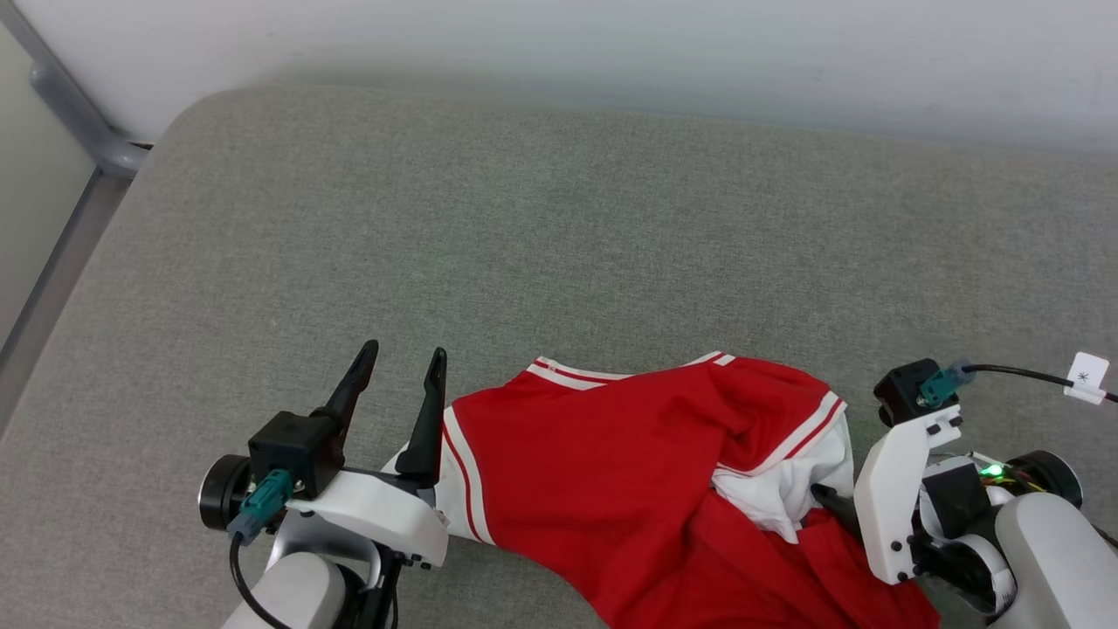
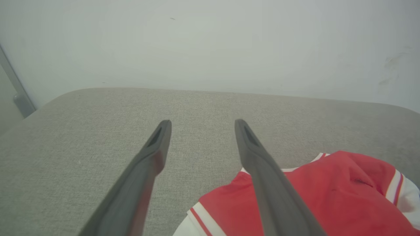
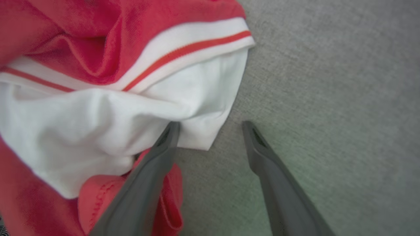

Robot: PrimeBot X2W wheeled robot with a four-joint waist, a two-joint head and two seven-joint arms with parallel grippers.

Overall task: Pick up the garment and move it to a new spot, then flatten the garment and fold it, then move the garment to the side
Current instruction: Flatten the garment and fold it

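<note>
Garment (image 1: 629, 472): red jersey, crumpled. It lay at the near edge of the grey fabric-covered pad (image 1: 559, 218) and ran off the near side of the head view. Long axis roughly left to right. Flatter panel with a striped trim to the left, bunched folds and a white sleeve (image 3: 98, 124) to the right.

Left tool (image 1: 405, 349): spread wide, empty, pointed far. Its right finger stood just beside the garment's left striped edge. I could not tell whether it touched.

Right tool (image 3: 211, 124): also wide and empty, angled in from the right. Its left finger lay against the lower fold of the white sleeve, the other finger over bare pad. Judged the nearer arm: cloth sat at one finger, but none lay between the two.

The coming grasp seemed to turn on shifting the right tool leftward, so that the sleeve fold came between its fingers.

Room: bare pad far and left of the garment, ample for a new spot. Bounds were the pale wall (image 1: 559, 44) along the far edge, the pad's rounded far-left corner, and a metal rail (image 1: 79, 122) beyond it.
</note>
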